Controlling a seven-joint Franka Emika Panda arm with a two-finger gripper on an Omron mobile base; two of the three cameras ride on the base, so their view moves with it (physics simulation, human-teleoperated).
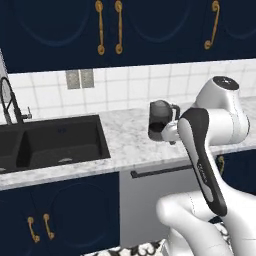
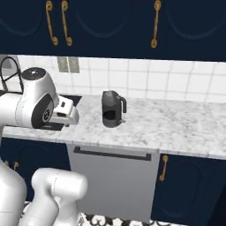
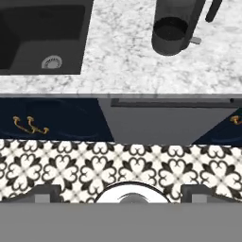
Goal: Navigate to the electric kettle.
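The electric kettle [image 1: 161, 119] is a small dark grey cylinder with a loop handle. It stands upright on the white marble counter [image 1: 130, 142], to the right of the sink. From the right base view the kettle [image 2: 112, 109] sits mid-counter, its handle turned right. In the hand view the kettle [image 3: 176, 26] appears at the top right, seen from above. My gripper [image 3: 124, 194] is open with nothing between its two dark fingertips [image 3: 47, 193], which stand wide apart. It points down at the floor in front of the cabinets, short of the counter edge.
A black sink [image 1: 50, 142] with a dark faucet [image 1: 10, 102] lies left of the kettle. A grey dishwasher front [image 2: 112, 176] with a dark bar handle sits under the counter. Navy cabinets [image 1: 65, 215] flank it. A black-and-white patterned floor [image 3: 118, 165] runs below.
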